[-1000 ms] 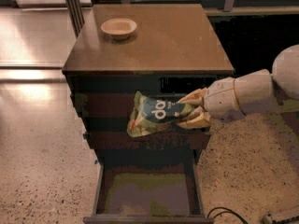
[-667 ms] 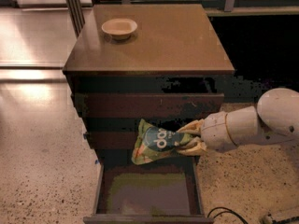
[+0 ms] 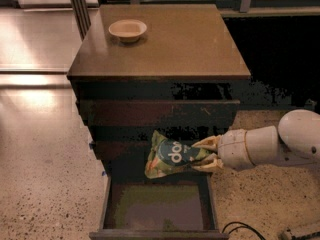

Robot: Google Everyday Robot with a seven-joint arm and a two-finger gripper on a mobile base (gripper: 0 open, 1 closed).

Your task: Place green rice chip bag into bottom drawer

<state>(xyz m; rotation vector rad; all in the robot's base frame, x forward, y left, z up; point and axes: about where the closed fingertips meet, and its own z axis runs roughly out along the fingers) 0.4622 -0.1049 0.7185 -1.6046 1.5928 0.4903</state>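
Cream gripper point(image 3: 204, 154): reaches in from the right on a white arm point(image 3: 270, 145); its two fingers pinch the right end of the bag.
Green rice chip bag point(image 3: 169, 156): held in the air and tilted, in front of the drawer fronts, above the back part of the open drawer.
Bottom drawer point(image 3: 155, 209): pulled out, its greenish-grey floor is visible under the bag.
Cabinet top point(image 3: 180, 49): brown wood; a beige bowl point(image 3: 127, 29) stands near the back left corner.

Green rice chip bag point(image 3: 170, 159), dark patch, white lettering; cream jaws at its right.
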